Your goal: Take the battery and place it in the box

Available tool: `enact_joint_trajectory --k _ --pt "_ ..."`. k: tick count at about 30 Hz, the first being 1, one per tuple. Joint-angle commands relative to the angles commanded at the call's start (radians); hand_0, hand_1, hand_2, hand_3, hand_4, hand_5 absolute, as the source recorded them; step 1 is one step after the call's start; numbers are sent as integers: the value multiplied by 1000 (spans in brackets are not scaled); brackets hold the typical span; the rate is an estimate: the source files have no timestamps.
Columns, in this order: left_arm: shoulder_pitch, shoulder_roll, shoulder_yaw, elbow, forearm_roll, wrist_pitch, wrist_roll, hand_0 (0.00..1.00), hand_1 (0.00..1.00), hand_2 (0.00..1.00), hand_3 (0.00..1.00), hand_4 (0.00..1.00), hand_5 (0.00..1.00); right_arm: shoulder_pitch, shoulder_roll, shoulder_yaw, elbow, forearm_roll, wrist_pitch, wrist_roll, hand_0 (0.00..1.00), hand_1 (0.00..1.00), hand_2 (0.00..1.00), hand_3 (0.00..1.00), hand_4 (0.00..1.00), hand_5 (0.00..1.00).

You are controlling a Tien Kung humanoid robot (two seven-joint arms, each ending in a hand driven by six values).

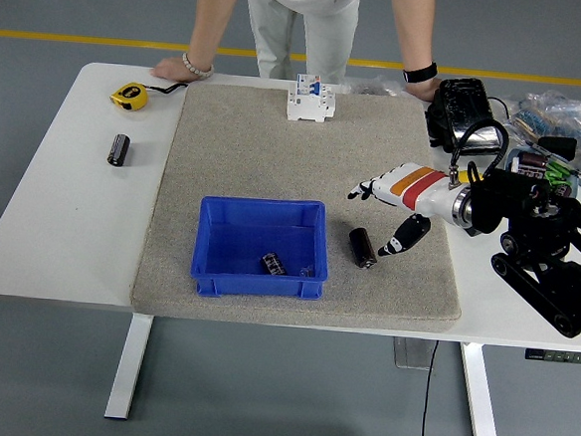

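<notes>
The right robot hand (396, 207) is held open, empty, just right of a black cylindrical battery (362, 248); the blue plastic box (260, 247) lies further left.

A black arm (547, 256) carries a white robot hand (404, 191) banded orange and red, with black cable (475, 141).

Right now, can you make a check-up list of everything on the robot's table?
Surface: white table with a grey mat.
Job's things: blue box holds one battery; another battery lies on the mat right of it; a third battery lies far left.
Clutter: tape measure, circuit breaker, black case, parts bowl.
Hands: right hand open, empty; left nothing seen.
Cables: black cable at the wrist.
Surroundings: a person's hands lean on the far edge.
</notes>
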Motion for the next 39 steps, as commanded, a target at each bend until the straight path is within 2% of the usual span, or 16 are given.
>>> enact_joint_trajectory --k 14,36,37,39 --pt "-2 0 1 -3 5 0 3 712 637 759 707 729 525 21 57 -71 -120 -21 -18 9 722 705 769 860 998 239" --pt "4 1 -6 -6 23 2 11 712 637 759 705 729 524 7 108 -71 -158 -14 -35 -8 718 697 764 854 998 248" --pt "4 1 -6 -6 23 2 11 712 639 759 705 730 525 7 109 -72 -161 -12 -39 -7 685 655 725 809 998 250" --pt "3 0 -4 -7 20 2 10 712 639 759 705 730 525 6 111 -74 -168 -8 -50 -7 685 655 725 809 998 250"
